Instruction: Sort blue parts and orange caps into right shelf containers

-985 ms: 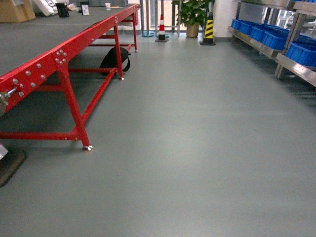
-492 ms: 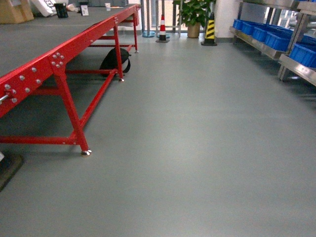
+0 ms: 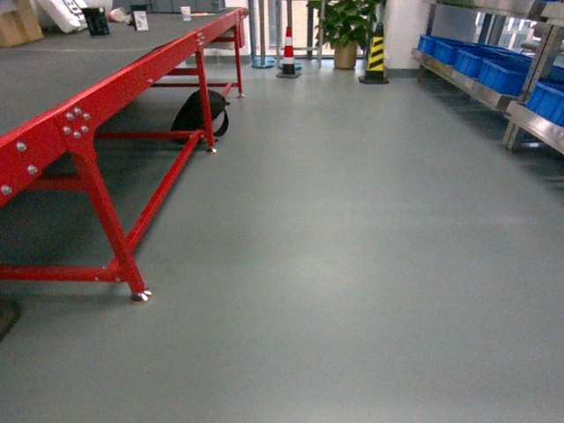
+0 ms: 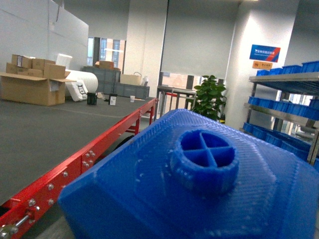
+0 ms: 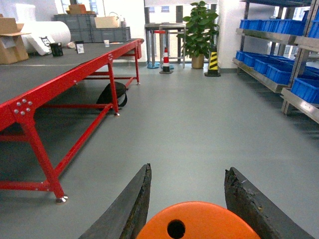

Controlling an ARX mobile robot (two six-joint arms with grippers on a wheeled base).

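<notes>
A big blue part with a round cross-ribbed boss fills the lower left wrist view, carried right in front of that camera; the left gripper's fingers are hidden behind it. In the right wrist view my right gripper is shut on an orange cap, whose flat top with one hole sits between the dark fingers. The bright-blue containers stand on the steel shelf along the right wall, far ahead. Neither gripper shows in the head view.
A long red tube frame carrying a grey belt runs along the left, its foot on the floor. Beneath it lies a black bag. At the far end stand a striped cone, a yellow-black cone and a plant.
The head view has rolled forward: the red frame's leg has slid lower and left, and the shelves have drifted toward the right edge.
</notes>
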